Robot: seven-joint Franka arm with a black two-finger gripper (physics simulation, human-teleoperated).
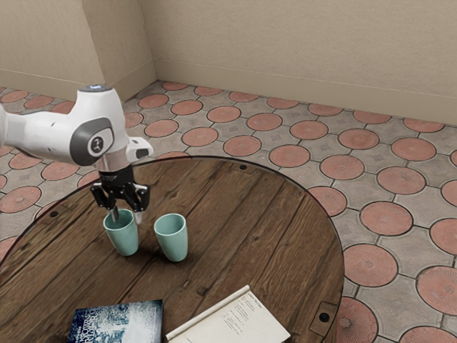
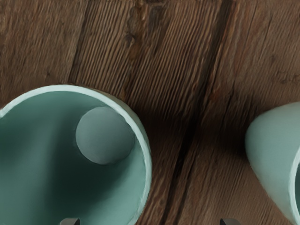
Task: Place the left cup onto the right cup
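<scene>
Two teal cups stand upright on the round wooden table. The left cup and the right cup are a small gap apart. My gripper hangs right over the left cup's rim, open. One finger dips inside the cup and the other is outside its wall, on the side toward the right cup. In the wrist view the left cup opens just under my hand, its round bottom visible. The right cup shows beside it, and dark fingertips peek in on either side of the left cup's wall.
A dark blue book lies near the table's front edge, with a white open booklet to its right. Bare wood stretches to the exterior view's right of the cups. Beyond the table is a tiled floor.
</scene>
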